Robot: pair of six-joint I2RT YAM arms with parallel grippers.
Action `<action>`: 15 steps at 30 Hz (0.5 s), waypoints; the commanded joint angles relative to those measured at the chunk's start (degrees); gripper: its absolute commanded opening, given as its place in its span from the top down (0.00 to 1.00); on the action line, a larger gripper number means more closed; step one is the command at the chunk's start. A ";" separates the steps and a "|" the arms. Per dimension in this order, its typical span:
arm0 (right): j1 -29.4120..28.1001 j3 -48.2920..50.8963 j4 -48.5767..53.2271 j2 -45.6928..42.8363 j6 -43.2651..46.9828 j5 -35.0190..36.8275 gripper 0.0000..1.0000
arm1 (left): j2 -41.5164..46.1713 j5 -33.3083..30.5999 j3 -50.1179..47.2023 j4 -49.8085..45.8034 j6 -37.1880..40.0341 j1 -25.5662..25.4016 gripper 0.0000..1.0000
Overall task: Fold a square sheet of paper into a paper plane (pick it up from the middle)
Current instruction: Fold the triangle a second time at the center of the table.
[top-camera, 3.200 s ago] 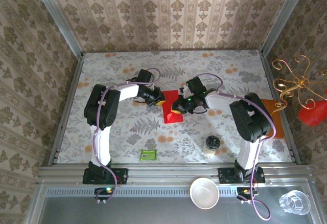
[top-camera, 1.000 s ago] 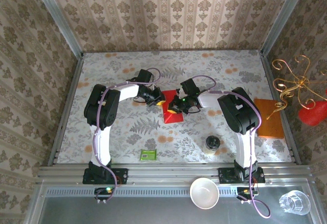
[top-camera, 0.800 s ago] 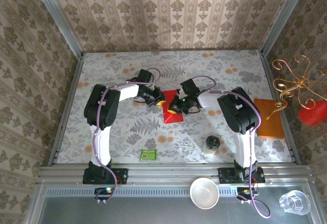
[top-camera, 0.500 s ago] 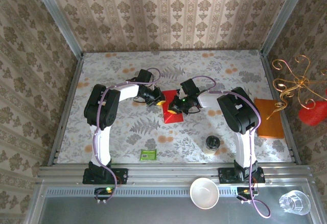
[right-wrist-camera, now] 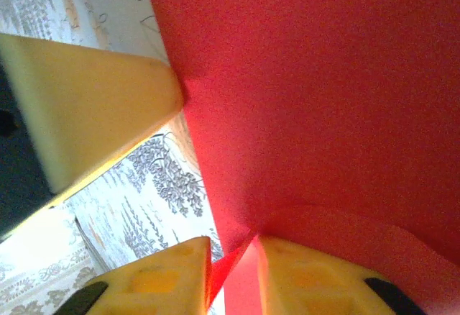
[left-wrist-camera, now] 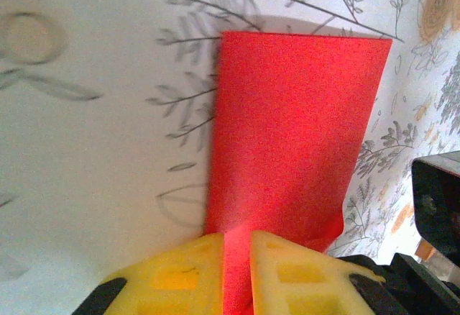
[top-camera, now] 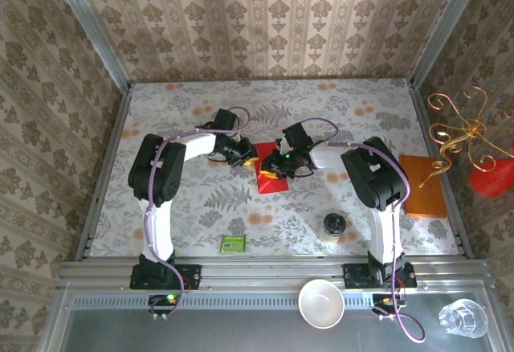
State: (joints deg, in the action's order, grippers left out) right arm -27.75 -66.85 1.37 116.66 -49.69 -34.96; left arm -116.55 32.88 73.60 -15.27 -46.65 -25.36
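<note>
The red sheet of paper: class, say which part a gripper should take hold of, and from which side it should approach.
Probably pinch the square sheet of paper at its thin edge on the left arm's side, coming in low along the table. It lies flat, so only an edge fits between fingers; that edge is lifted where the left gripper sits.

We bend both arms inward toward the square sheet of paper. Our left gripper sits at its left edge, fingers slightly apart. Our right gripper is over its near half, fingers slightly apart; grip unclear.
</note>
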 commanded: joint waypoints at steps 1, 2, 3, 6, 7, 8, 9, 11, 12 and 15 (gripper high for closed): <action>-0.11 -0.11 3.08 2.78 -0.38 3.06 0.69 | 5.68 -3.26 -2.65 0.49 -2.38 2.19 0.80; -0.11 -0.12 3.08 2.75 -0.33 3.07 0.68 | 6.54 -3.60 -3.29 0.66 -2.54 2.46 0.79; -0.11 -0.12 3.04 2.78 -0.38 3.06 0.67 | 7.45 -3.83 -4.14 1.06 -2.62 2.69 0.78; -0.16 -0.12 3.07 2.75 -0.22 2.89 0.64 | 9.59 -3.88 -6.08 2.26 -3.05 2.78 0.77; -0.11 -0.04 3.15 2.78 -0.22 2.83 0.63 | 10.05 -3.65 -6.51 2.35 -2.92 2.69 0.77; -0.11 0.05 3.13 2.77 -0.23 2.96 0.62 | 10.47 -3.61 -6.83 2.38 -2.84 2.53 0.77; -0.11 0.12 3.21 2.74 -0.19 3.04 0.61 | 10.87 -3.57 -7.23 2.51 -2.83 2.28 0.76; -0.11 0.31 3.45 2.84 -0.13 3.13 0.60 | 11.55 -3.86 -7.94 2.52 -2.82 1.86 0.76; -0.11 0.40 3.39 2.85 -0.12 3.22 0.59 | 11.82 -3.96 -8.22 2.63 -2.85 1.64 0.75; -0.11 0.67 3.85 2.91 -0.08 3.53 0.58 | 12.40 -4.02 -9.09 3.18 -3.24 0.98 0.75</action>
State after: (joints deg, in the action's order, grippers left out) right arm -27.92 -67.46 1.19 116.64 -49.74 -35.44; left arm -105.91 29.67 65.60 -12.73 -49.04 -23.75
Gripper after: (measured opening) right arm 0.413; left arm 0.249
